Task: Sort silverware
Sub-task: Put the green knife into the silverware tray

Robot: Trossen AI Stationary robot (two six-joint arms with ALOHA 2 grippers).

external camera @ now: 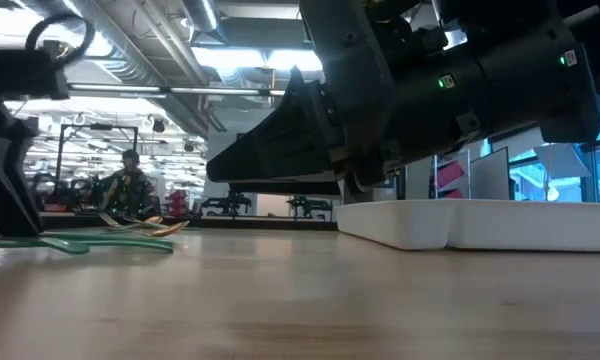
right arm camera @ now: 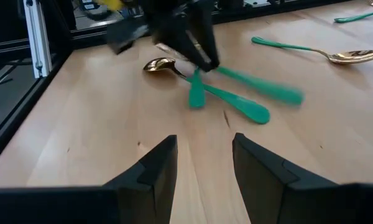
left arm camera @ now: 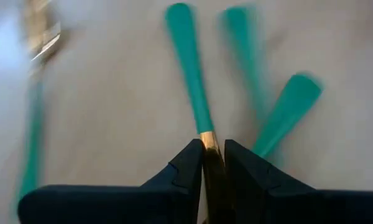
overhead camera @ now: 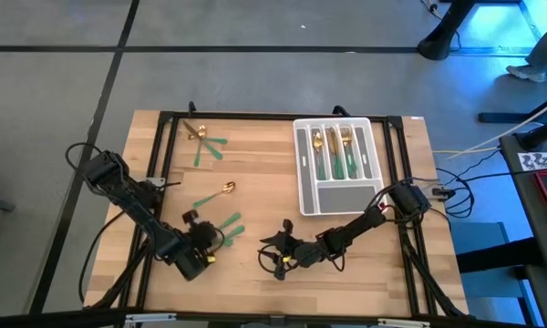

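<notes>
From above, my left gripper (overhead camera: 207,239) is at the small pile of silverware (overhead camera: 230,224) near the table's front; my right gripper (overhead camera: 275,253) waits beside it. More pieces lie in the slotted tray (overhead camera: 335,195).

In the left wrist view, my fingers (left arm camera: 186,168) pinch one green-handled piece (left arm camera: 189,68) at its gold neck.

In the right wrist view, my right gripper's fingers (right arm camera: 154,171) stand apart and hold nothing.

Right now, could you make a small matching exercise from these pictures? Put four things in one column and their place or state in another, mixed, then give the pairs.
Things:
1. left gripper
2. right gripper
3. tray
4. lone spoon

States:
A. open, holding nothing
B. holds sorted pieces in its slots
C. shut on a green-handled piece
D. lies alone mid-table

Pairs: 1-C, 2-A, 3-B, 4-D
</notes>
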